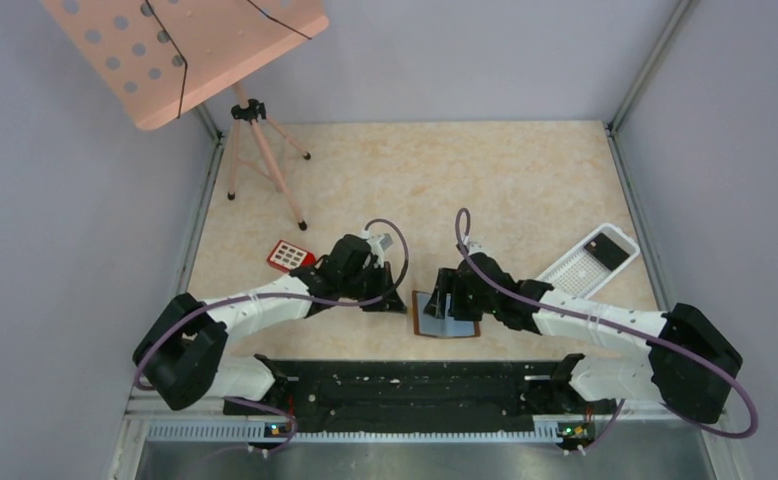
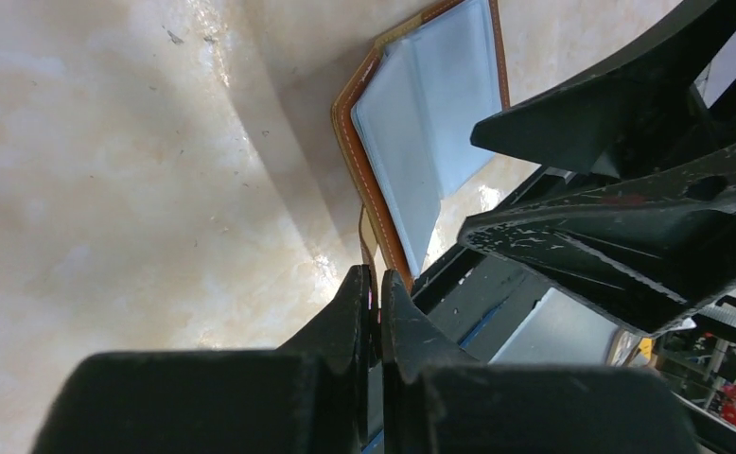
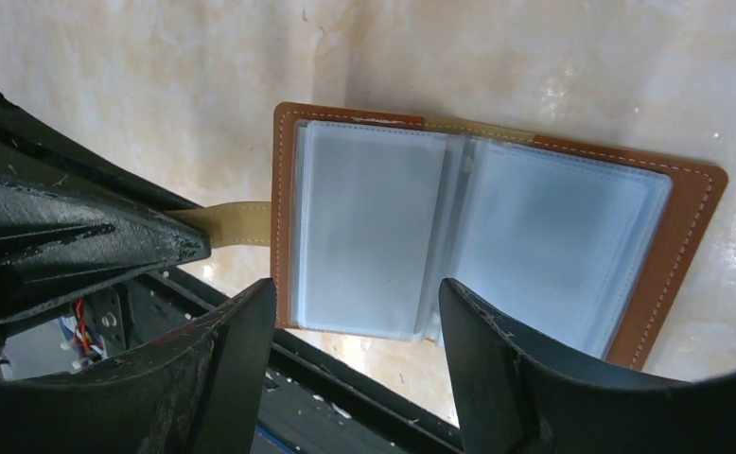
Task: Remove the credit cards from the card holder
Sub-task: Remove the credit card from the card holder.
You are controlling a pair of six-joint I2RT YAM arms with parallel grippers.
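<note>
The card holder (image 1: 446, 318) lies open on the table near the front edge, brown outside with blue-grey sleeves inside (image 3: 478, 227). No card shows apart from the sleeves. Its small brown tab (image 3: 236, 224) sticks out to the left. My left gripper (image 1: 397, 303) is shut on that tab; the left wrist view shows the fingertips (image 2: 375, 282) pinched on the strip, with the holder (image 2: 430, 123) beyond. My right gripper (image 1: 449, 304) hovers over the holder, open and empty; in its own view (image 3: 357, 305) the jaws stand wide apart over the left sleeve page.
A red keypad-like block (image 1: 290, 255) lies left of the left gripper. A white perforated tray (image 1: 577, 268) with a black piece lies at the right. A pink music stand (image 1: 185, 50) on a tripod stands back left. A black rail (image 1: 415, 385) runs along the near edge.
</note>
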